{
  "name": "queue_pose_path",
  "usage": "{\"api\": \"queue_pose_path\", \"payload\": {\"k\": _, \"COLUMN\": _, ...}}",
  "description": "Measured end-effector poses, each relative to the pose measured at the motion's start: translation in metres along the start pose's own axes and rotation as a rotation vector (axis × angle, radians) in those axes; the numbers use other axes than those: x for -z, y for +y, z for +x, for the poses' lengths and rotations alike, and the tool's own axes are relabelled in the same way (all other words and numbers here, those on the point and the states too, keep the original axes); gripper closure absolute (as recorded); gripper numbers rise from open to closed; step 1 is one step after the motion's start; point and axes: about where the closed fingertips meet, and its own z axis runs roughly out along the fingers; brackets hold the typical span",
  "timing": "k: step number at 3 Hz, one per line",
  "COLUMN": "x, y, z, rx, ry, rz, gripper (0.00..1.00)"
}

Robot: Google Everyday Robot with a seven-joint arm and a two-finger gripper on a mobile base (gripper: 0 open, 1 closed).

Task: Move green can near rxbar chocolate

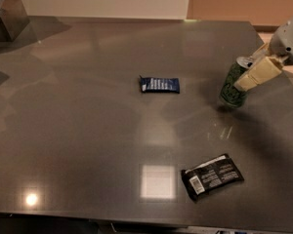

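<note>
The green can (229, 90) hangs tilted just above the dark table (78, 130) at the right, its silver top leaning toward the arm. My gripper (241, 78) reaches in from the right edge and is shut on the can near its top; one cream finger (259, 72) crosses the can's front, the other is hidden behind it. The rxbar chocolate (212, 176), a flat black wrapper with a white barcode panel, lies near the front edge, well below and a little left of the can.
A smaller dark-blue wrapper (159, 84) lies at the table's middle, left of the can. A dark block (10, 21) sits at the far left corner. The table's right edge runs just past the can, with bare floor beyond.
</note>
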Motion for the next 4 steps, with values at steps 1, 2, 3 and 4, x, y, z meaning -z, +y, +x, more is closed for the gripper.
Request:
{"api": "queue_pose_path", "payload": {"k": 1, "x": -0.003, "y": 0.033, "z": -0.012, "rx": 0.060, "ry": 0.008, "rz": -0.033, "gripper": 1.00}}
{"api": "queue_pose_path", "payload": {"k": 2, "x": -0.014, "y": 0.068, "z": -0.011, "rx": 0.079, "ry": 0.024, "rz": -0.091, "gripper": 1.00}}
{"api": "queue_pose_path", "payload": {"k": 3, "x": -0.025, "y": 0.098, "z": -0.009, "rx": 0.103, "ry": 0.028, "rz": -0.141, "gripper": 1.00}}
{"api": "queue_pose_path", "payload": {"k": 4, "x": -0.031, "y": 0.127, "z": -0.010, "rx": 0.140, "ry": 0.030, "rz": -0.184, "gripper": 1.00}}
